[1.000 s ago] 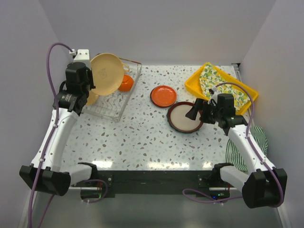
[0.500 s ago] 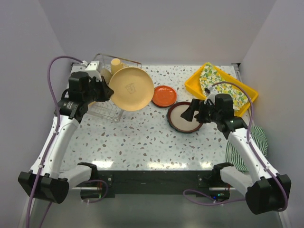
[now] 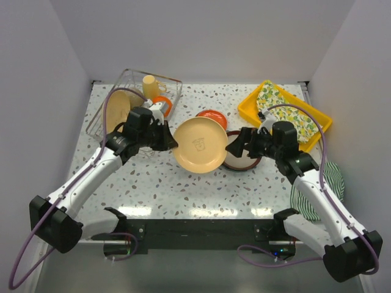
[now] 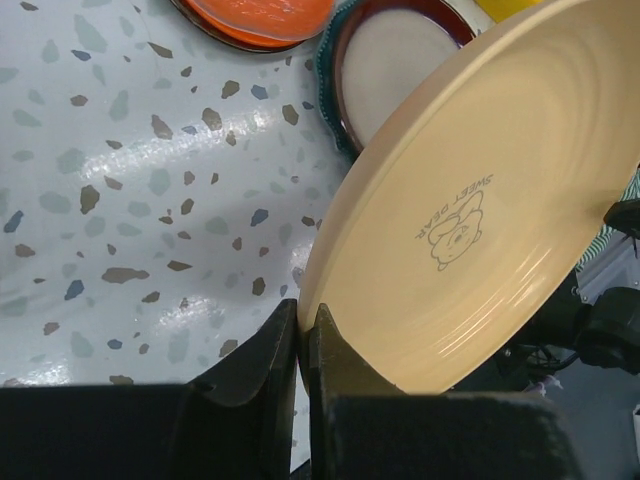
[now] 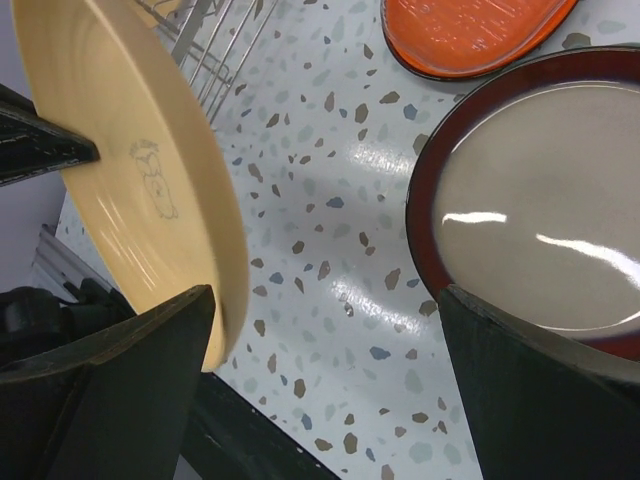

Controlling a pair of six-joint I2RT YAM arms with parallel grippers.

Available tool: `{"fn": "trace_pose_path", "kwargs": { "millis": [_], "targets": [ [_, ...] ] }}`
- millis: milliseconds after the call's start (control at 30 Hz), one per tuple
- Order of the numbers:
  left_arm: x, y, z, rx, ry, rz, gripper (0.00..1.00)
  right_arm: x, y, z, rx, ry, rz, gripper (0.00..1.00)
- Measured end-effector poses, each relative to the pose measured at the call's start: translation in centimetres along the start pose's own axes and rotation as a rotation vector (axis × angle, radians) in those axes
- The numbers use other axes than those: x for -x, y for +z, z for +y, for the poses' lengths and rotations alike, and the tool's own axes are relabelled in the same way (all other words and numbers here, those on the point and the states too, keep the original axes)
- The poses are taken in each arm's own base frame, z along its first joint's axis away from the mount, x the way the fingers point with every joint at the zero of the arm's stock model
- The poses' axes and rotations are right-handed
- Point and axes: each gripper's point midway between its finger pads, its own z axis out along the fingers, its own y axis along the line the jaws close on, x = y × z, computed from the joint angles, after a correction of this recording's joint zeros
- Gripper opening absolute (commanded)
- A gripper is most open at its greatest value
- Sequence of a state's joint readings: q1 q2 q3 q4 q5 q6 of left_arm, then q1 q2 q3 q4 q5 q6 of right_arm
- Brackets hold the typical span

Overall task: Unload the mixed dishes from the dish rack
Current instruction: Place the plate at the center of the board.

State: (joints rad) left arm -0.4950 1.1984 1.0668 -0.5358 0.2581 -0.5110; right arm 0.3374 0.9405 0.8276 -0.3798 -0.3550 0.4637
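Note:
My left gripper (image 3: 173,141) is shut on the rim of a tan-yellow plate (image 3: 200,145) and holds it tilted above the table's middle; the left wrist view shows the plate (image 4: 480,200) pinched between the jaws (image 4: 300,320). My right gripper (image 3: 235,146) is open, just right of the plate; in its wrist view the plate's edge (image 5: 130,170) stands by the left finger, untouched. The dish rack (image 3: 107,107) at the back left holds a cream mug (image 3: 149,85), an orange bowl (image 3: 162,104) and another tan plate (image 3: 120,107). An orange plate (image 3: 211,115) and a dark brown plate (image 3: 243,162) lie on the table.
A yellow tray (image 3: 250,105) with a lemon-print cloth sits at the back right. A green striped cloth (image 3: 333,180) lies at the right edge. The dark brown plate (image 5: 540,200) lies under my right wrist, the orange plate (image 5: 470,30) beyond it.
My left arm has carried the tan-yellow plate out of the rack, rightward to the table's middle. My right gripper has moved left toward the plate, still open.

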Motion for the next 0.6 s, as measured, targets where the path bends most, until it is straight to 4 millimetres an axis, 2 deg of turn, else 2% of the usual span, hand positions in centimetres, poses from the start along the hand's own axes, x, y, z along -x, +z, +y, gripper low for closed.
{"fn": "trace_pose_path", "kwargs": {
  "millis": [167, 267, 533, 600],
  "targets": [
    [-0.8, 1.0, -1.3, -0.020, -0.010, 0.026, 0.00, 0.1, -0.3, 0.9, 0.020, -0.006, -0.011, 0.94],
    [-1.3, 1.4, -1.6, -0.018, -0.012, 0.041, 0.00, 0.1, -0.4, 1.2, 0.030, -0.010, -0.016, 0.85],
    [-1.5, 1.5, -2.2, -0.026, -0.003, 0.046, 0.00, 0.0, -0.1, 1.2, 0.022, -0.007, -0.016, 0.49],
    [-1.5, 1.5, -2.5, -0.031, 0.002, 0.044, 0.00, 0.0, 0.1, 1.2, 0.021, -0.007, -0.012, 0.37]
  ]
}}
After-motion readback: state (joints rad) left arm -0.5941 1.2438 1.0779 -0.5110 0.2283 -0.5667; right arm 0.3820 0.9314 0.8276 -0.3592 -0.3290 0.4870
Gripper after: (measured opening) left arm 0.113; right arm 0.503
